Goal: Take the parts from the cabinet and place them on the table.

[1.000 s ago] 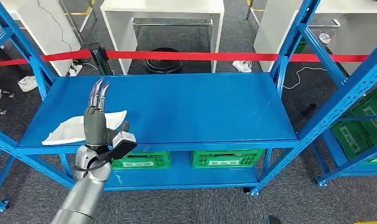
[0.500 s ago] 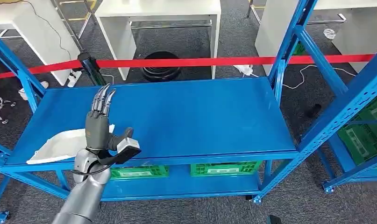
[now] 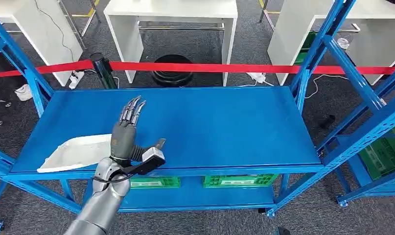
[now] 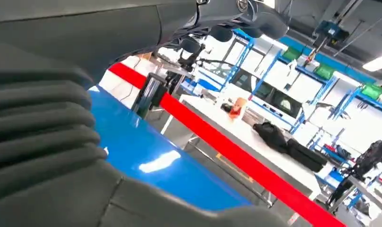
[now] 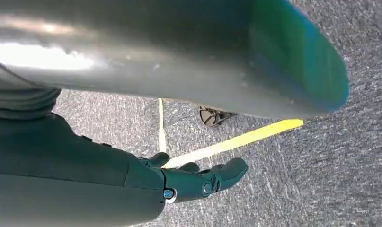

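A flat white part (image 3: 74,153) lies on the blue shelf top (image 3: 220,127), near its front left corner. My left hand (image 3: 127,133) is raised just right of the part's near end, with its fingers (image 3: 132,108) stretched out straight, the thumb spread to the side, and nothing in it. The left wrist view looks past the grey ribbed cover (image 4: 37,137) at the blue shelf top (image 4: 146,151). My right hand (image 5: 198,182) hangs low over grey carpet, fingers loosely apart and holding nothing.
Green crates (image 3: 237,180) stand on the lower shelf. Blue uprights (image 3: 315,54) frame the rack, and a second rack with green crates (image 3: 383,152) is at the right. A red barrier tape (image 3: 210,67) on a black post (image 3: 103,71) runs behind, with white tables (image 3: 173,10) beyond.
The whole picture has shifted, so the camera moved. Against the shelf, my left hand has moved right, from over the white part to beside its end.
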